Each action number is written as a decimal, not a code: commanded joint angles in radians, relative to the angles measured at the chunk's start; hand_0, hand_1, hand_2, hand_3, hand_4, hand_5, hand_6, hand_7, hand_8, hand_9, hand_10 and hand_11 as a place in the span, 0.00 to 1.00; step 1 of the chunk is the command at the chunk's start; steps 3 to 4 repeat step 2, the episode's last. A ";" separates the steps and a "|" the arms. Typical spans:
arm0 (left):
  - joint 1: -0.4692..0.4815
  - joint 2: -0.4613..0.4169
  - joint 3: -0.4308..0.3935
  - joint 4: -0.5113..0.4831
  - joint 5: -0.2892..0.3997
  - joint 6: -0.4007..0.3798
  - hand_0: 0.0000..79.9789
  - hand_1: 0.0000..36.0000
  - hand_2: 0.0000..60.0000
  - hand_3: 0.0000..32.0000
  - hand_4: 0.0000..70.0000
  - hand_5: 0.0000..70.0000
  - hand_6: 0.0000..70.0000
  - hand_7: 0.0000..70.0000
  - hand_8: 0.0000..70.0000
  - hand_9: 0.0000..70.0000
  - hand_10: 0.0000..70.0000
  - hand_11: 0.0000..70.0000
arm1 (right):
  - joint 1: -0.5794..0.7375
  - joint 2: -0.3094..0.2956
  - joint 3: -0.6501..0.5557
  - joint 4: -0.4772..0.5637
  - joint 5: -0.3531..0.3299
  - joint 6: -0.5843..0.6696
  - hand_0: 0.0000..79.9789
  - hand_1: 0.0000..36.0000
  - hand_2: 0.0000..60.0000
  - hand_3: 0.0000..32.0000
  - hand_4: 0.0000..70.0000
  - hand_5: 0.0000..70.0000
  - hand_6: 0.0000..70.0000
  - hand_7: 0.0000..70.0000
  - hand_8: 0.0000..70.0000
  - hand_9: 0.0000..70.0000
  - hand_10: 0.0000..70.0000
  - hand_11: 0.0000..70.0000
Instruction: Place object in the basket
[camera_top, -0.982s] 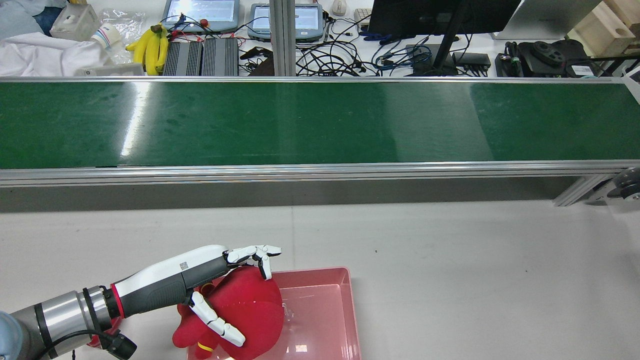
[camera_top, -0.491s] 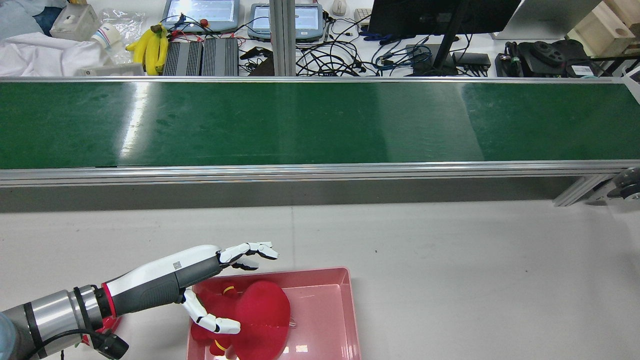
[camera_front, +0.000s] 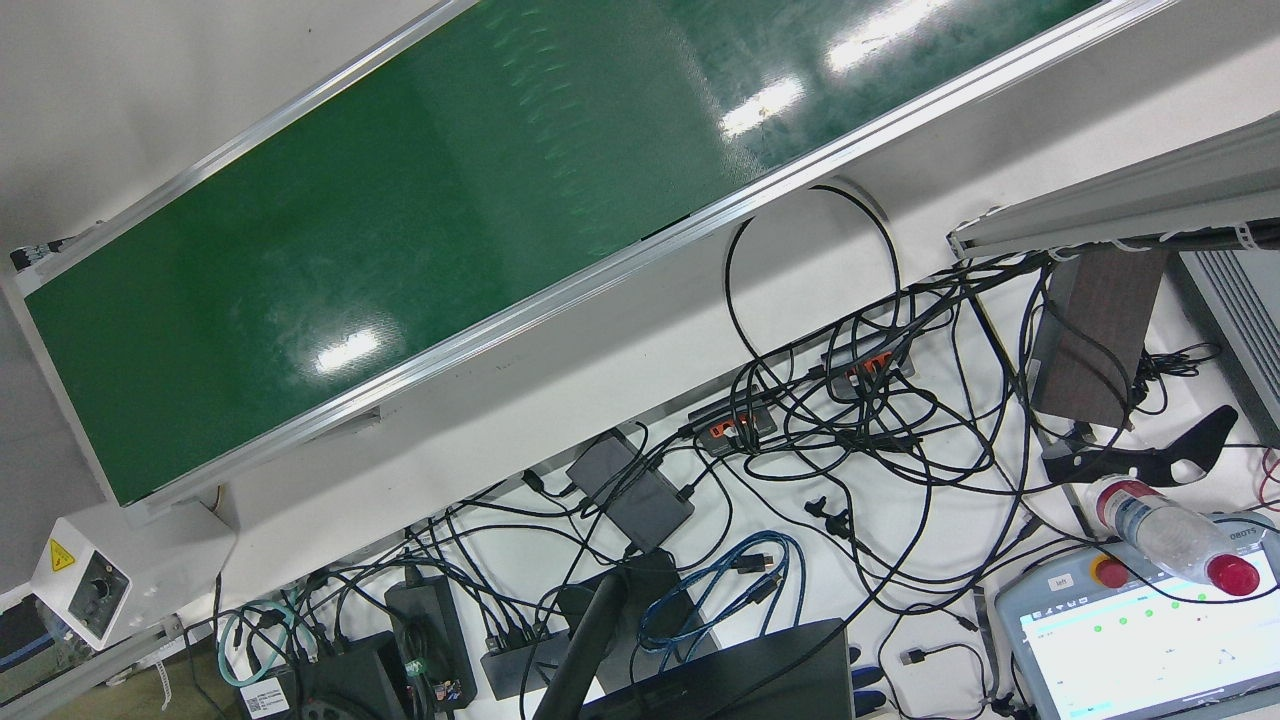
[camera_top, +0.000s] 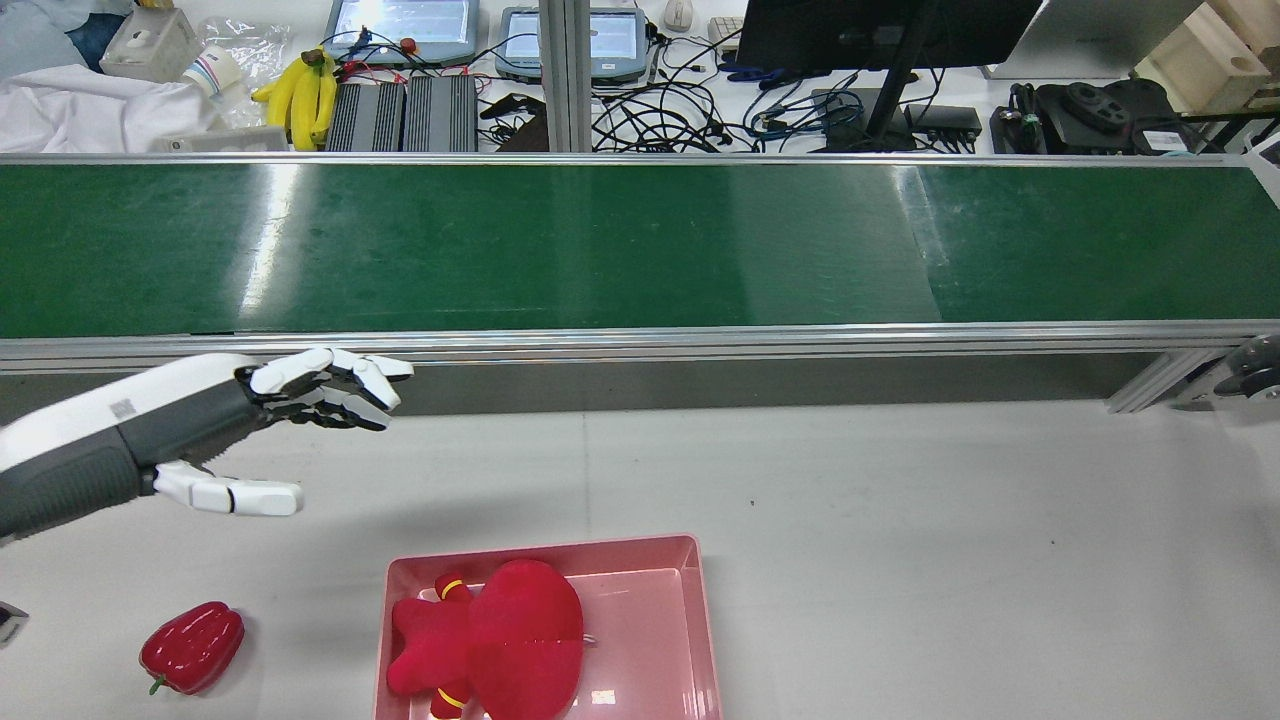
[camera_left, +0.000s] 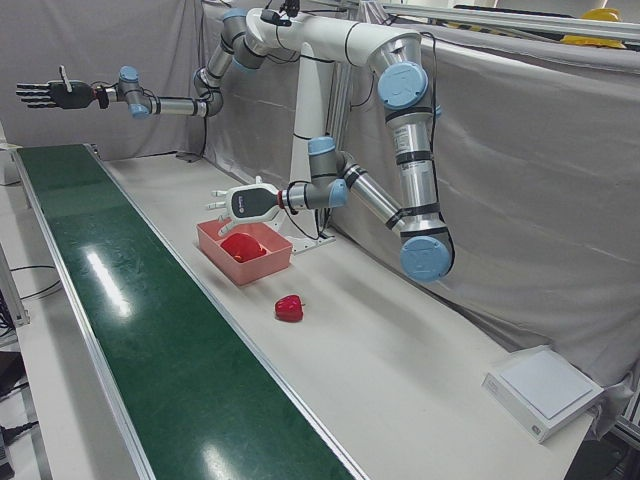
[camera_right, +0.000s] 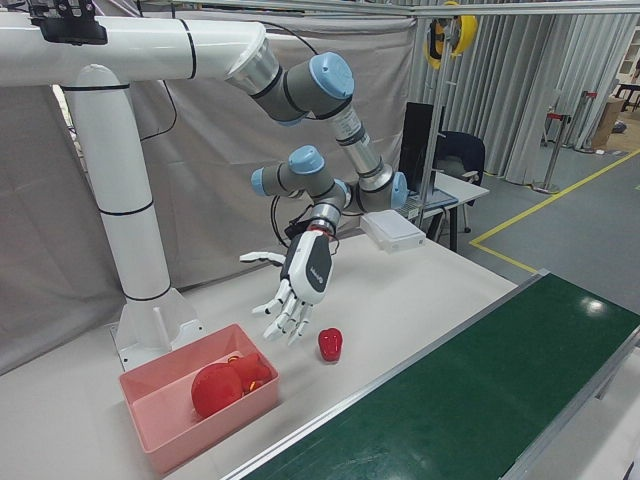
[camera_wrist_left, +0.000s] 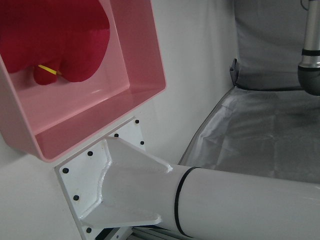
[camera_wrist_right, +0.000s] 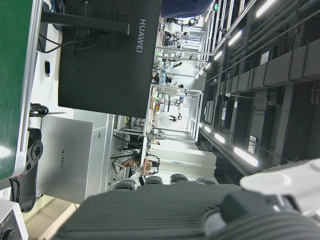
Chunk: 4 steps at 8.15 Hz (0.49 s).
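The red plush toy (camera_top: 500, 635) lay in the pink basket (camera_top: 690, 620), below and well apart from the left hand (camera_top: 285, 420), whose fingers were spread, holding nothing

"HUAWEI" on monitor (camera_wrist_right: 110, 55), laptop (camera_wrist_right: 65, 155)

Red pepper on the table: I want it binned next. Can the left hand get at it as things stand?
Probably yes. The left hand is open and empty above the table, and the red pepper lies alone beside the pink basket with nothing over it.
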 joint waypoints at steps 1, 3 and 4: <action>-0.197 0.077 -0.054 -0.095 -0.002 -0.144 0.24 0.04 0.31 0.00 0.12 0.71 0.12 0.25 0.30 0.33 0.19 0.27 | 0.000 0.000 0.000 0.000 0.000 0.000 0.00 0.00 0.00 0.00 0.00 0.00 0.00 0.00 0.00 0.00 0.00 0.00; -0.224 0.088 -0.045 -0.137 -0.006 -0.152 0.23 0.04 0.34 0.00 0.14 0.82 0.15 0.29 0.32 0.37 0.21 0.29 | 0.000 0.000 0.001 0.000 0.000 0.000 0.00 0.00 0.00 0.00 0.00 0.00 0.00 0.00 0.00 0.00 0.00 0.00; -0.224 0.088 -0.045 -0.137 -0.006 -0.152 0.23 0.04 0.34 0.00 0.14 0.82 0.15 0.29 0.32 0.37 0.21 0.29 | 0.000 0.000 0.001 0.000 0.000 0.000 0.00 0.00 0.00 0.00 0.00 0.00 0.00 0.00 0.00 0.00 0.00 0.00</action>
